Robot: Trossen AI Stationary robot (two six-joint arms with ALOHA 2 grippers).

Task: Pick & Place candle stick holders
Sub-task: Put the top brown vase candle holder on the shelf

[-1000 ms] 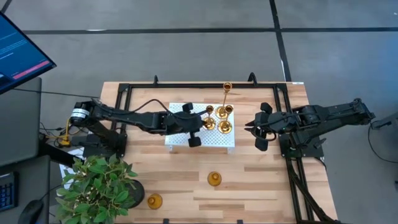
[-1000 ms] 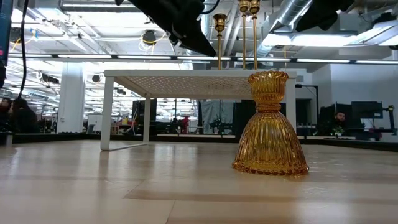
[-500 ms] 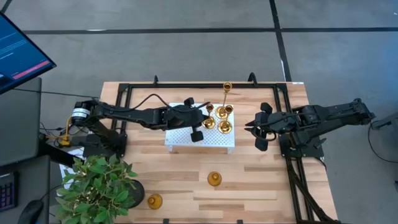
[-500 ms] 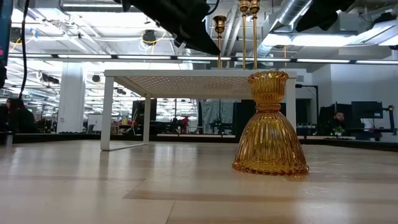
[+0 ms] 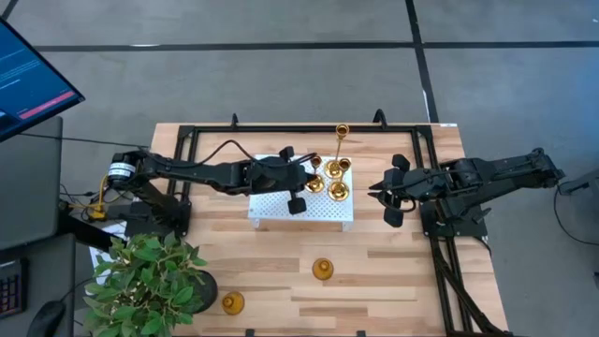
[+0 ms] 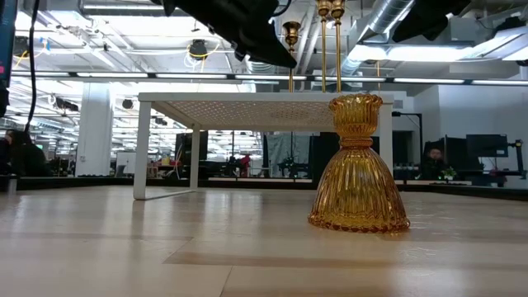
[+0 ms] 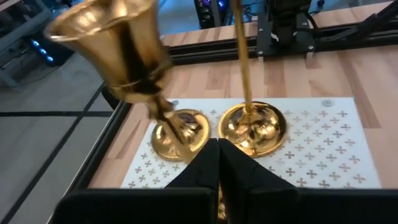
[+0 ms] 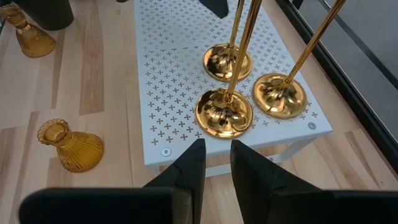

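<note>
Left claw (image 5: 301,184): over white rack (image 5: 271,208), fingers together, gripping nothing, beside brass holders (image 5: 335,183).
Right claw (image 5: 381,190): off rack's right end, fingers slightly apart, empty.
Amber holders: one mid tabletop (image 5: 322,270), one near plant (image 5: 232,301).

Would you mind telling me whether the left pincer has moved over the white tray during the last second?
Yes. The left pincer has shifted along the white tray toward the gold candle holders at its right end.

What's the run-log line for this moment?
left gripper: over tray, by gold holders, jaws unclear | right gripper: waiting off tray's right, slightly open, empty | amber holders: on table
</note>
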